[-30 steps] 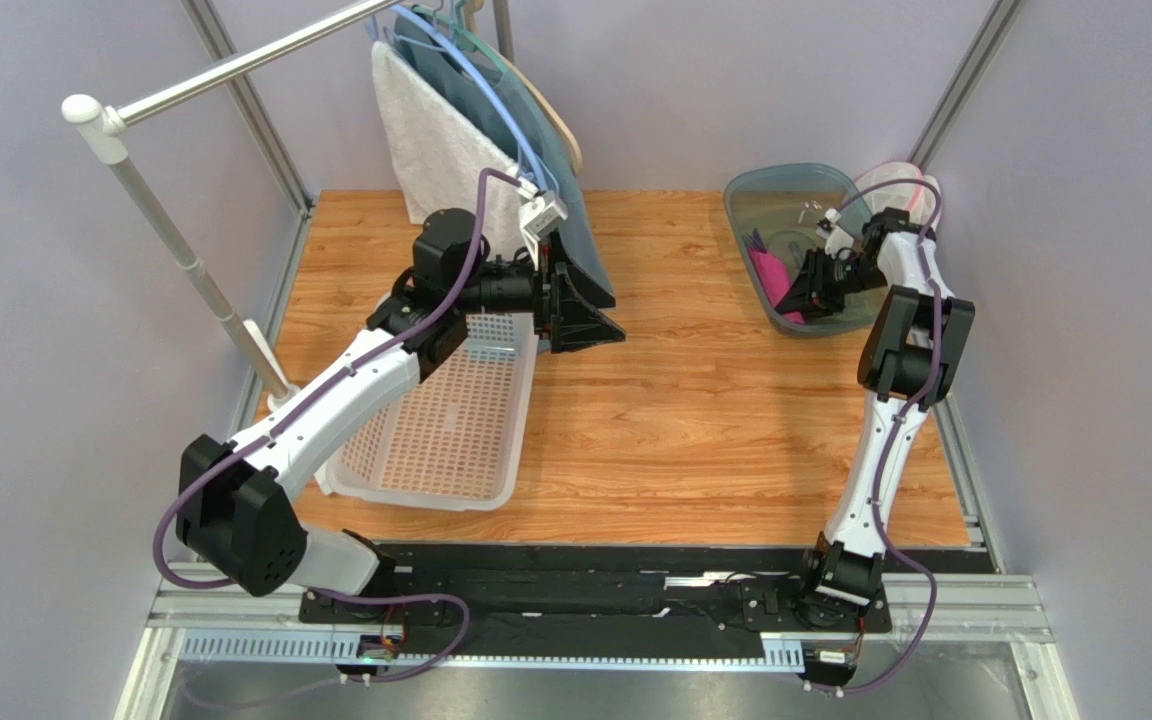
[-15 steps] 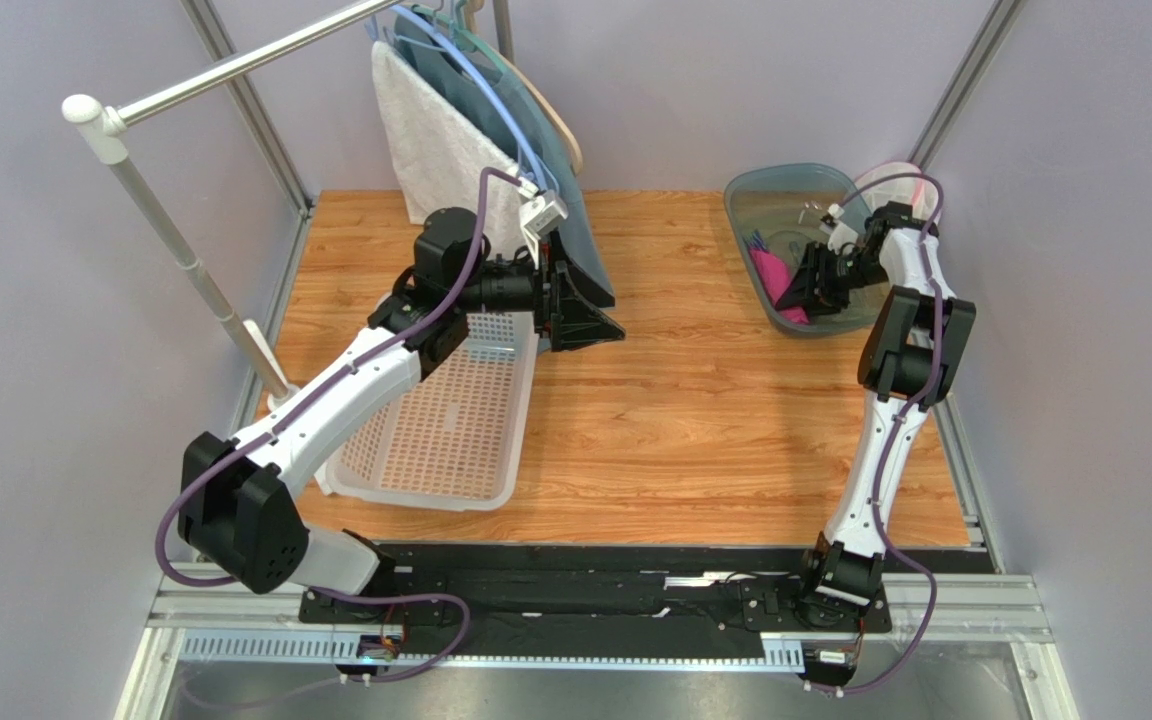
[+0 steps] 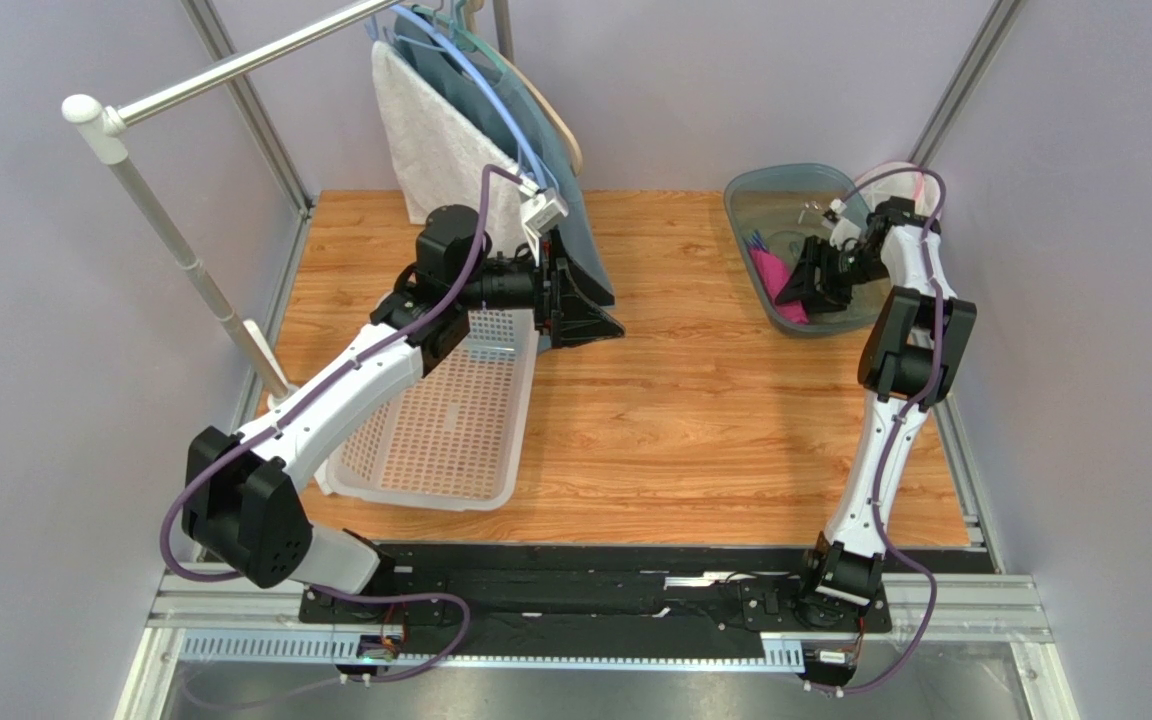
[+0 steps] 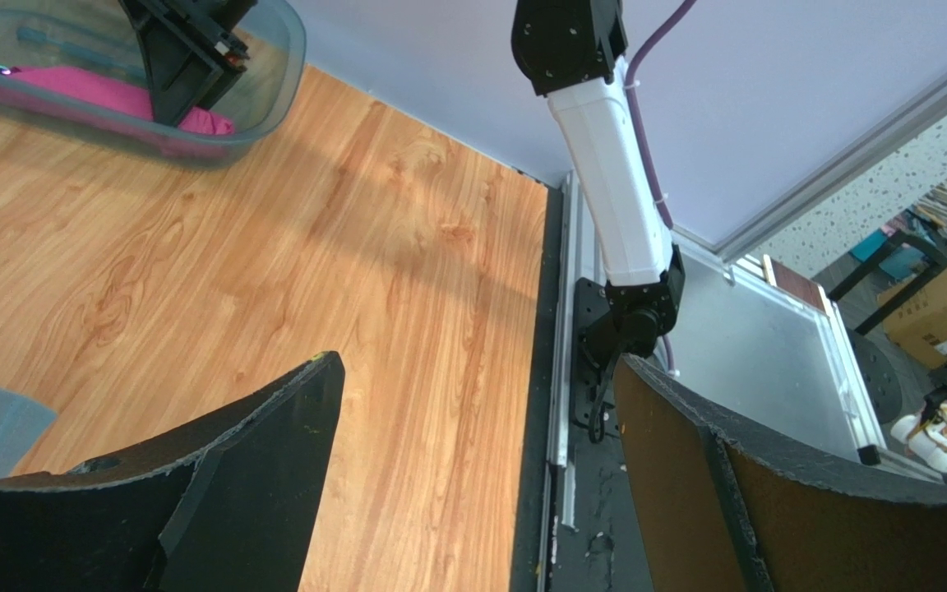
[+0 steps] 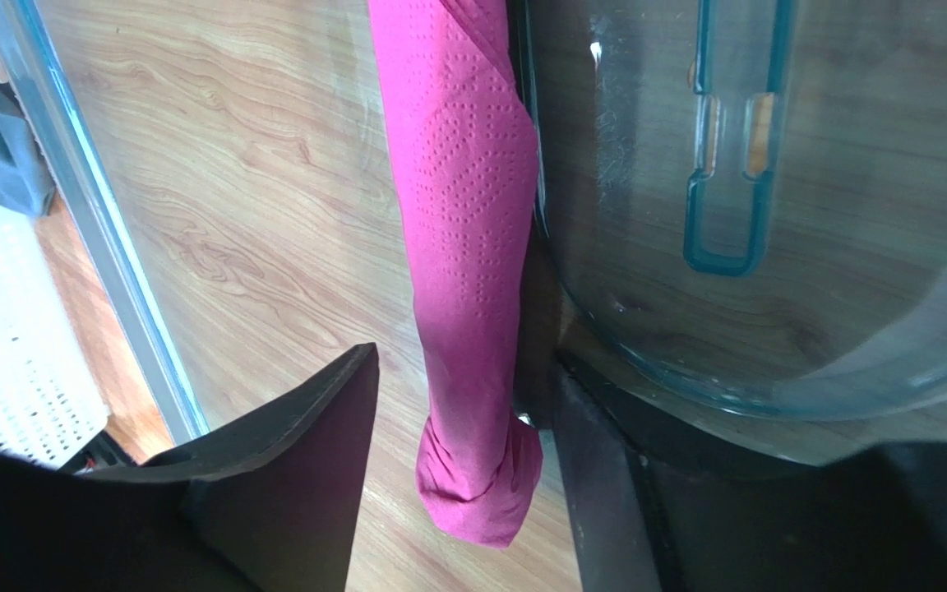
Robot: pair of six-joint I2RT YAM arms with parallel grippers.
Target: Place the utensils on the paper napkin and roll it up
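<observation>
Change: right claw [image 5: 460, 370] wider, astride rolled magenta paper napkin [image 5: 466, 185].
Tub: translucent grey plastic tub [image 3: 755, 195] holds napkin.
Left claw [image 4: 479, 364]: apart, empty.

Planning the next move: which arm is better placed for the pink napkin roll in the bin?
Right: the right end effector straddles the napkin roll inside the bin; the left end effector hangs by the white basket.

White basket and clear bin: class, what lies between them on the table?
Only bare wooden table between white basket and clear bin, in the top view.
</observation>
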